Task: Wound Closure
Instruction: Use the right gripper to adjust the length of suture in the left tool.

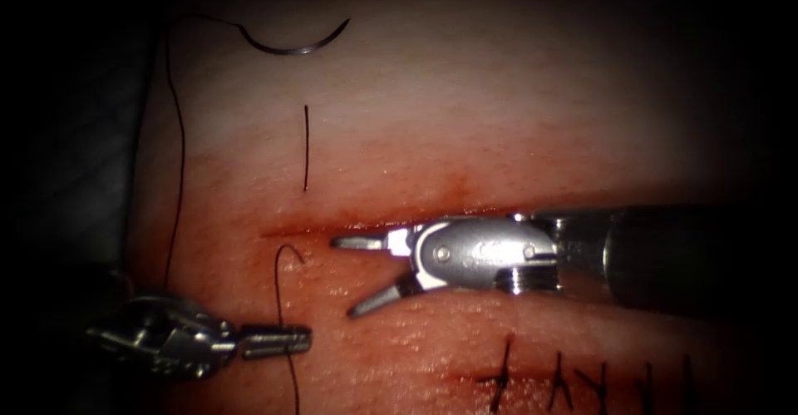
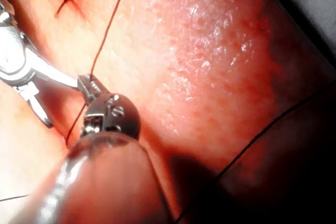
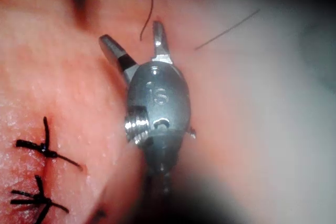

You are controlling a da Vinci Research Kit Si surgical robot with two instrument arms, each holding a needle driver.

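Note:
The curved needle [image 1: 293, 46] lies free on the tissue [image 1: 499, 132], far above the open cut [image 1: 366, 222] and held by neither tool. Its thread [image 1: 176, 174] trails down the left. A short strand [image 1: 306, 147] stands just above the cut's left end. Another strand [image 1: 281, 294] curls below that end and passes through my left tool [image 1: 278, 341], whose jaws are shut on it [image 2: 92, 84]. My right tool [image 1: 353, 275] lies along the cut from the right, jaws spread wide and holding nothing [image 3: 134, 38]. The strand's curled end [image 3: 148, 9] sits just beyond its tips.
A second, closed cut with several dark stitches [image 1: 553, 377] runs along the bottom right, below the right tool's shaft [image 1: 665, 257]. These stitches [image 3: 42, 148] also lie beside the right tool's wrist. Red fluid stains the tissue around the open cut.

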